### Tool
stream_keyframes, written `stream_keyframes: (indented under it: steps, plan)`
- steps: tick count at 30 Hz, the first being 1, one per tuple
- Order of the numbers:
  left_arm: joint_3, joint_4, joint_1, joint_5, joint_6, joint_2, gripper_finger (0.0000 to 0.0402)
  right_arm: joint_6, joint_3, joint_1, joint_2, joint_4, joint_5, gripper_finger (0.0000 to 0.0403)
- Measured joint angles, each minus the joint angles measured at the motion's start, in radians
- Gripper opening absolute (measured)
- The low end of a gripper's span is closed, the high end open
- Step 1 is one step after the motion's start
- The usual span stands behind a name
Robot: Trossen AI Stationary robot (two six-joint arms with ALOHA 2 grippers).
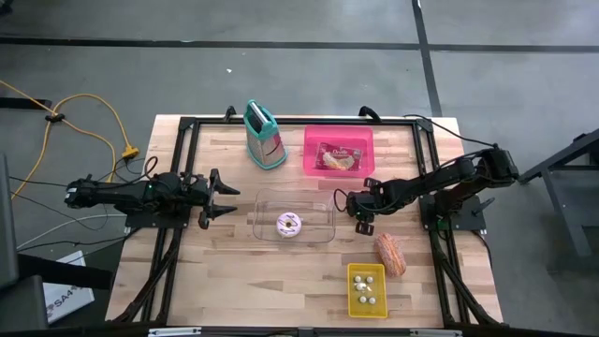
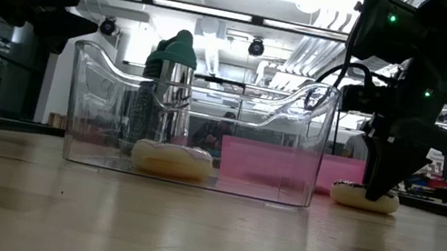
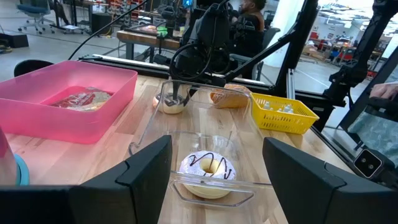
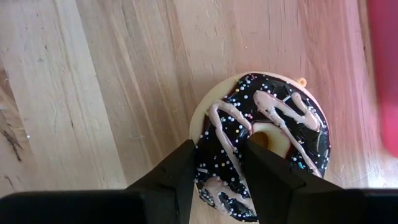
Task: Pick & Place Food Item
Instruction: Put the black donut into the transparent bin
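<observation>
A chocolate doughnut [image 4: 261,134] with pink drizzle and sprinkles lies flat on the wooden table [image 1: 234,281], right of a clear container [image 1: 323,227]. My right gripper [image 4: 219,149] comes down on it and is shut on its ring. A second doughnut [image 3: 207,168], pink-frosted, lies on the container's floor. My left gripper [image 1: 225,195] waits open and level at the container's left side, touching nothing. My right gripper pinches one side of the chocolate doughnut's ring [image 4: 222,158] between its two fingers, one finger at the outer rim [image 4: 194,146] and the other at the edge of the hole [image 4: 252,144]. The fingers slant steeply down from above. The doughnut lies flat on the table [image 2: 365,198].
A pink bin [image 1: 312,159] with a wrapped snack stands at the far side, a teal-topped metal grater [image 1: 265,136] to its left. A bread roll [image 1: 390,253] and a yellow basket [image 1: 353,290] of small items lie near the right front.
</observation>
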Motion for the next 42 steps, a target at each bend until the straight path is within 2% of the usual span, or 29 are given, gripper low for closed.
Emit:
stream_keyframes:
  steps: [18, 26, 29, 42]
  plan:
    - [0.000, 0.000, 0.000, 0.000, 0.000, 0.000, 0.0246, 0.003, 0.000, 0.000, 0.000, 0.000, 0.008, 0.0119]
    - [0.000, 0.000, 0.000, 0.000, 0.000, 0.000, 0.0246, 0.003, 0.000, 0.000, 0.000, -0.001, -0.002, 0.0076]
    - [0.000, 0.000, 0.000, 0.000, 0.000, 0.000, 0.0246, 0.003, 0.000, 0.000, 0.000, -0.002, -0.003, 0.0071]
    - [0.000, 0.000, 0.000, 0.000, 0.000, 0.000, 0.0246, -0.002, 0.000, 0.000, 0.000, -0.003, -0.002, 0.0117]
